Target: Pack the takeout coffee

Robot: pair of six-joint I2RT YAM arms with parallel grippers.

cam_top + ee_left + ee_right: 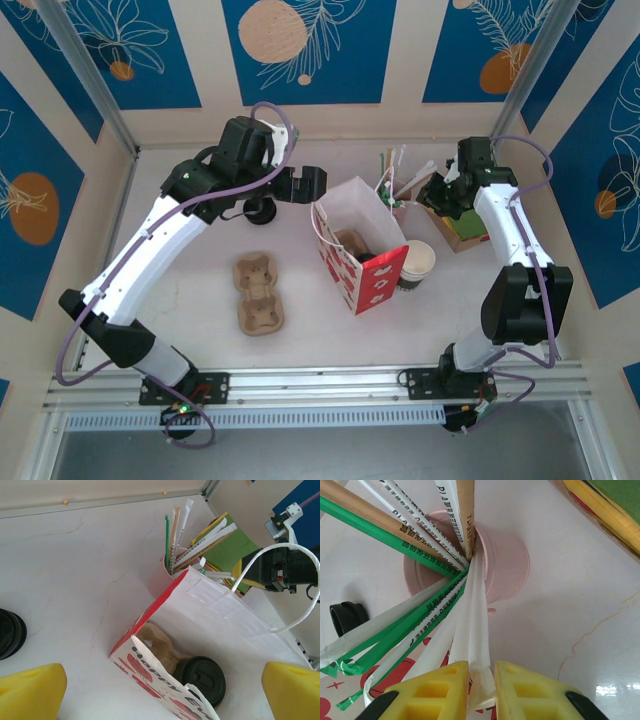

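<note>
Inside the bag (215,610) sat the takeout coffee (200,677), the left gripper (308,185) spread wide, while the right gripper (481,680), pinching a wrapped stirrer (476,640) in the pink cup (505,570) at the bag's one o'clock, likely needed a straight lift next.

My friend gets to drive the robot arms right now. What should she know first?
The left claw is open and empty, near the paper bag.
The right claw is shut on a white wrapped stick in the pink cup.
The takeout coffee sits inside the bag, lid on, beside a brown holder.
Done: coffee packed. Left: probably lift that stick out and add it to the bag.
</note>
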